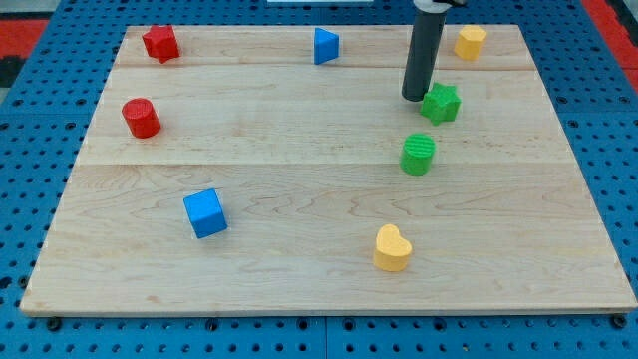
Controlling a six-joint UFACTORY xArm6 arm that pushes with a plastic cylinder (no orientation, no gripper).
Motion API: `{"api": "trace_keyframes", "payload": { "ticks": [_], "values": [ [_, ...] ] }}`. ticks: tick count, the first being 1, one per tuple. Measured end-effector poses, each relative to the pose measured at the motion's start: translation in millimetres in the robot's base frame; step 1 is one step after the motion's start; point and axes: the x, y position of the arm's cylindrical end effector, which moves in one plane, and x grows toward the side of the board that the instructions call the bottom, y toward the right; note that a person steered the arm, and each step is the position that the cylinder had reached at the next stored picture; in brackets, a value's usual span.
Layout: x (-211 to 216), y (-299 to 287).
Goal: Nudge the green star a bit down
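Note:
The green star [441,103] lies on the wooden board [299,179] at the view's upper right. My tip [415,97] is at the end of the dark rod, just left of the star and touching or nearly touching its left edge. A green cylinder [419,155] lies a little below the star, toward the view's bottom.
A yellow hexagon-like block [471,42] sits above right of the star. A blue triangle [325,46] is at top centre. A red star [160,43] and a red cylinder [141,118] are at the left. A blue cube [205,212] and a yellow heart [392,248] lie lower down.

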Motion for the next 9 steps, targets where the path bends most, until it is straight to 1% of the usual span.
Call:
{"api": "trace_keyframes", "payload": {
  "ticks": [1, 3, 4, 5, 6, 7, 8, 9],
  "values": [
    [6.2, 0.0],
    [52.6, 1.0],
    [54.2, -1.6],
    [29.9, -36.9],
    [2.7, -34.0],
    [-10.1, 11.7],
    [-11.0, 41.6],
    [-11.0, 41.5]
  ]
}}
